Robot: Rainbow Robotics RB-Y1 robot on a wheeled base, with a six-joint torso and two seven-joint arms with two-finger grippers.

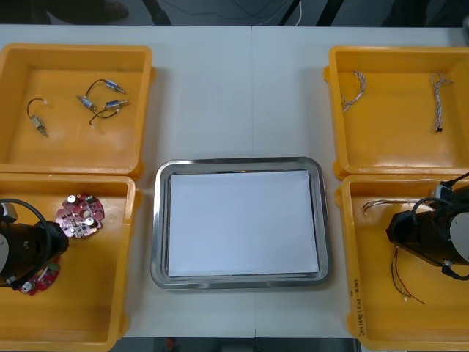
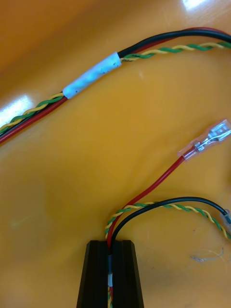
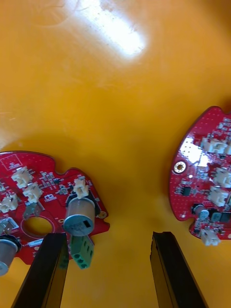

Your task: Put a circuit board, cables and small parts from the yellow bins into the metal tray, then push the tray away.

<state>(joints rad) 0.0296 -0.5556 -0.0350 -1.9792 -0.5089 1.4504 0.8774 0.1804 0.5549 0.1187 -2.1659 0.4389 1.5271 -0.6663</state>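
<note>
Two round red circuit boards [image 1: 80,215], studded with white connectors, flat in glossy near-left yellow bin [image 1: 95,293]. Left claw [image 3: 110,237] over them, pointing down, black fingers spread, gripping nothing. Mid-tabletop [image 1: 220,66]: shiny round-cornered metal tray [image 1: 158,220], white inside. Near-right bin [image 1: 374,308]: right claw [image 2: 110,246] lowered, pinched on cable bundle [image 2: 144,192] of red, black and twisted yellow-green wires.

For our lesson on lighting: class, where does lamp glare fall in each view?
Left wrist view: a bright patch on the yellow bin floor; right wrist view: smaller patches beside the cable; front view: a sheen on the metal tray rim.
</note>
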